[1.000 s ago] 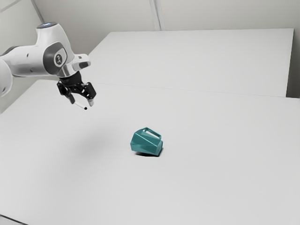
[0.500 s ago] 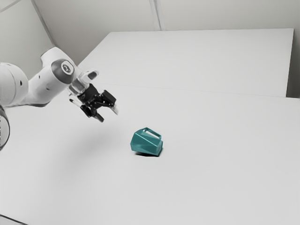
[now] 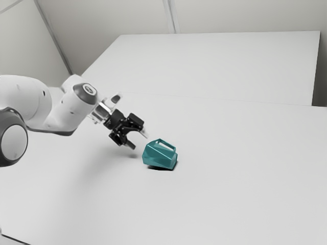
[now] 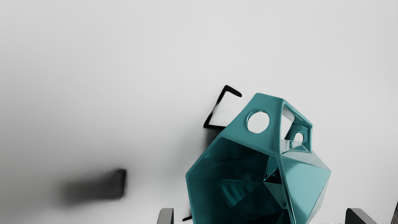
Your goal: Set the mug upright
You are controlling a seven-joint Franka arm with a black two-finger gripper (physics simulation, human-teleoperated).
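Observation:
My gripper (image 3: pixel 140 143) is low over the table, just to the exterior view's left of the teal faceted mug (image 3: pixel 159 155), its fingers spread apart. The mug lies tipped on its side with its handle on the upper side. Seen from the wrist, the open mouth of the mug (image 4: pixel 236 177) faces my hand, and the handle with its round hole rises from the rim. Either side of the mug stand the two fingertips of the gripper (image 4: pixel 259 216), wide apart and with no visible contact.
The mug rests on a broad white table (image 3: pixel 230 184). Behind it, a large pale panel (image 3: pixel 214 66) adjoins the table's far edge. Dark shadows of a finger and of the handle fall on the surface beside the mug.
My hand has come down and toward the exterior view's right, from high over the table to close beside the mug, tilting as it moved. The mug has stayed where it was.

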